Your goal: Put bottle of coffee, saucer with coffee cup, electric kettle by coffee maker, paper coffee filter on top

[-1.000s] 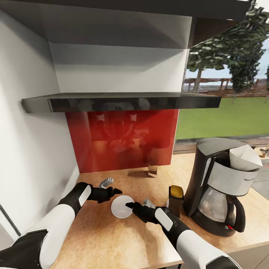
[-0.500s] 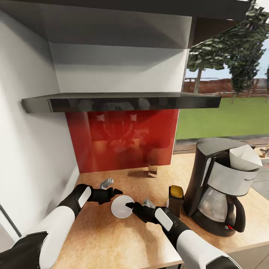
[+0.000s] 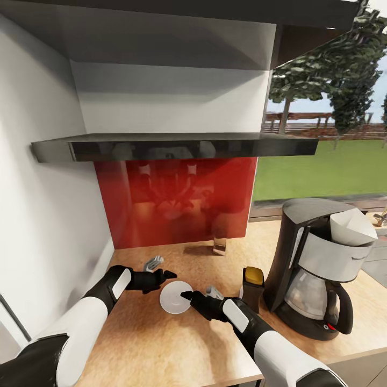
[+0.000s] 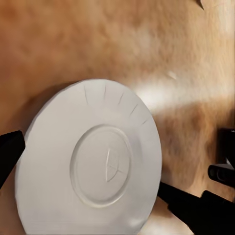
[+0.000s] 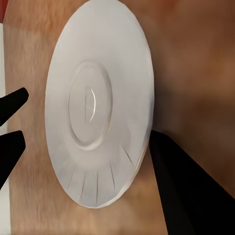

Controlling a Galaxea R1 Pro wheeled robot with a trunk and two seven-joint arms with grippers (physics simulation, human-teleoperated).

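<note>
Both end effectors — left and right, each open and holding nothing — are flanking the saucer lying flat on the tabletop at lower centre.

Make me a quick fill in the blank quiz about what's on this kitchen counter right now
1. The white paper cone filter sits on top of the black drip ____.
2. The small brown bottle with a gold cap stands on the beige wood-grain ____.
3. The flat round white saucer lies between the two grippers with nothing ____ it.

Missing words: coffee maker; countertop; on
</note>
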